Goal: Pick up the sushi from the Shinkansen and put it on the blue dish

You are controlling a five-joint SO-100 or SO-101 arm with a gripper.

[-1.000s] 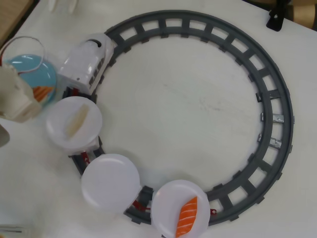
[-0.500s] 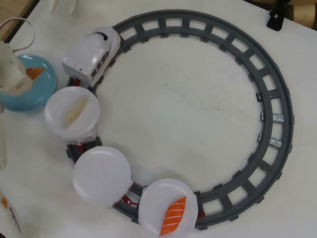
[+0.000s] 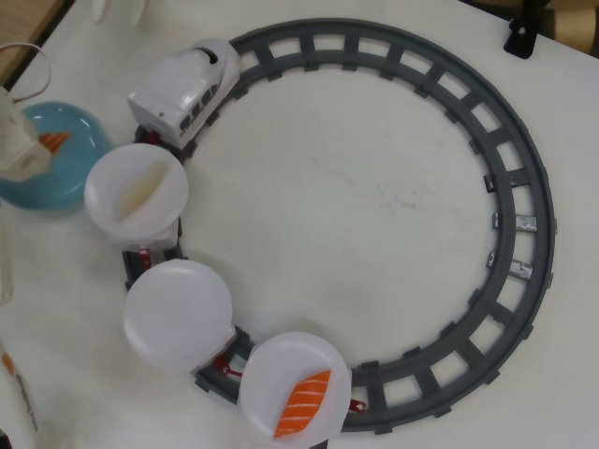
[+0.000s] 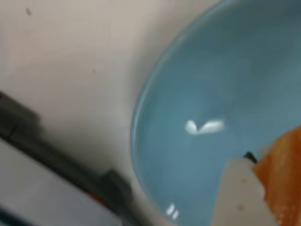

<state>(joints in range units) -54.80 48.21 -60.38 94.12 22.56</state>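
The blue dish [image 3: 65, 173] sits at the far left of the overhead view. My white gripper [image 3: 39, 150] hangs over it, shut on the sushi [image 3: 53, 141], whose pale orange striped end pokes out beside the fingers. In the wrist view the dish [image 4: 211, 84] fills the right part of the frame, and the sushi [image 4: 282, 183] lies against one white finger [image 4: 237, 193] just above the glaze. The Shinkansen [image 3: 184, 87] stands on the grey track [image 3: 524, 224] right of the dish, pulling three white plates.
The first white plate [image 3: 103, 201] carries a plain whitish piece [image 3: 138, 187], the middle plate [image 3: 178, 315] is bare, and the last plate [image 3: 271, 374] holds a bright red-orange salmon piece [image 3: 302, 404]. A black clamp [image 3: 520, 36] sits at the top right.
The train and its plates have crept forward along the track, the engine moving up and right. The gripper has shifted up over the blue dish and still holds the sushi.
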